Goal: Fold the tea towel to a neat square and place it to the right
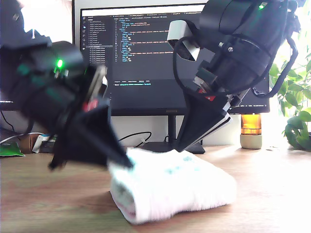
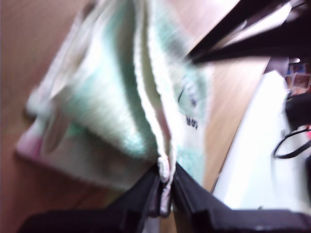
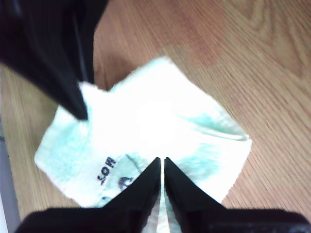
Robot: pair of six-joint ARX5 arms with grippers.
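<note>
The soft, fluffy terry tea towel (image 1: 170, 187) in white with a blotchy pale mint-green print lies on the wooden bench (image 1: 272, 194) as a thick folded bundle, in front of a dark monitor (image 1: 141, 53), so I judge the folding to be at or near its last fold, with the placing to the side not yet done. My first claw (image 2: 165, 182) is clamped on the towel's layered edge, and my second claw (image 3: 162, 167) is pressed together over another edge of the same bundle, with no cloth pinched between its tips. The next move calls for my first claw alone to keep its layers pinched and travel while my second stays still and empty, so the bundle neither opens nor skews before it is set down square.
</note>
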